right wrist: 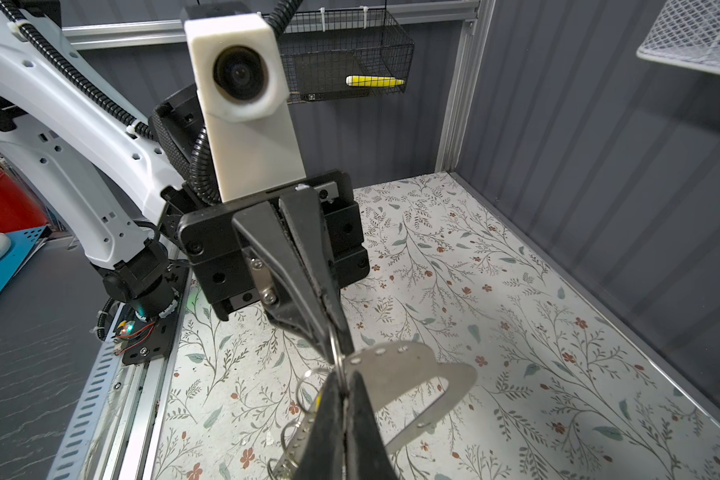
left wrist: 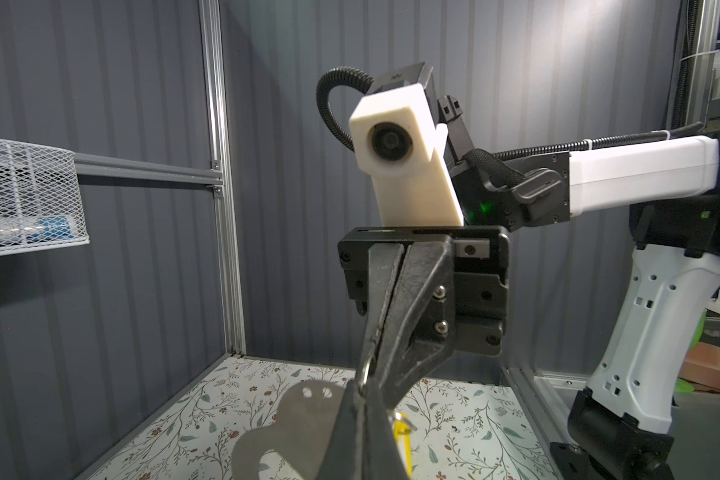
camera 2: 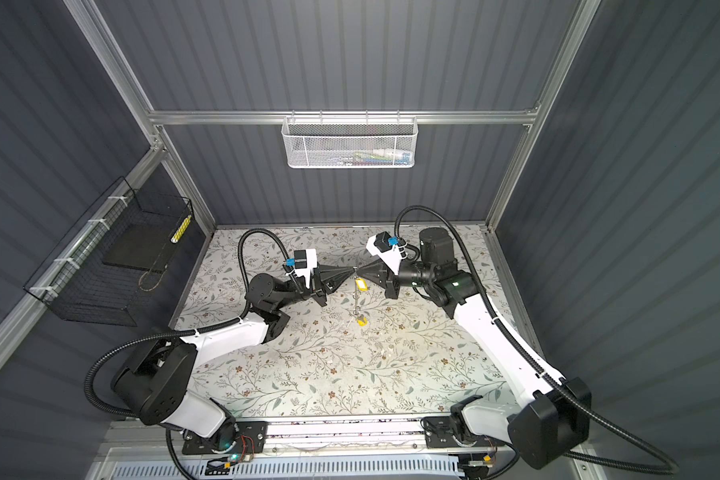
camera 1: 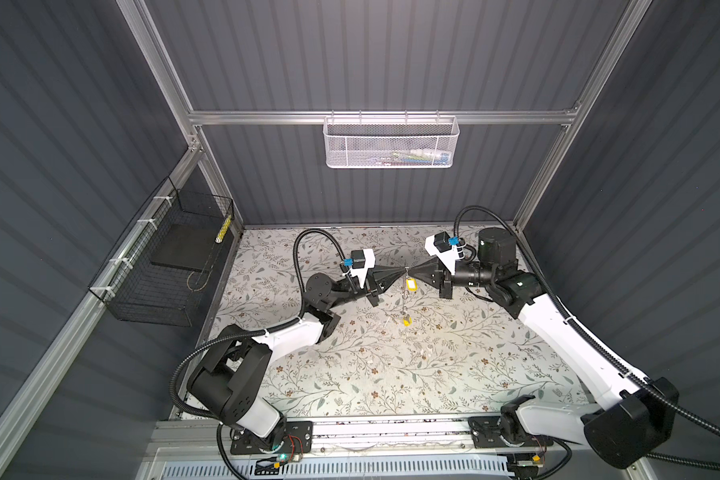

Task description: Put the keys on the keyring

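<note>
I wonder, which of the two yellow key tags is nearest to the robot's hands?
The yellow tag just beside the tips of the left hand and right hand; the other tag appears clearly farther from both.

Light: bright overhead on tabletop (camera 1: 391, 374); walls (camera 1: 350, 62) dim.
Shadows: soft, under arms (camera 1: 292, 336).
Focus: keyring (left wrist: 283, 419) blurred close in wrist views.
Edges: top views bowed.

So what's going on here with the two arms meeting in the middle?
Both are shut, tip to tip above the table. The left hand pinches the keyring, which hangs down. The right hand seems to grip the thin ring of one yellow key tag. A second yellow tag is at the loop's lower end; whether it is attached is unclear.
</note>
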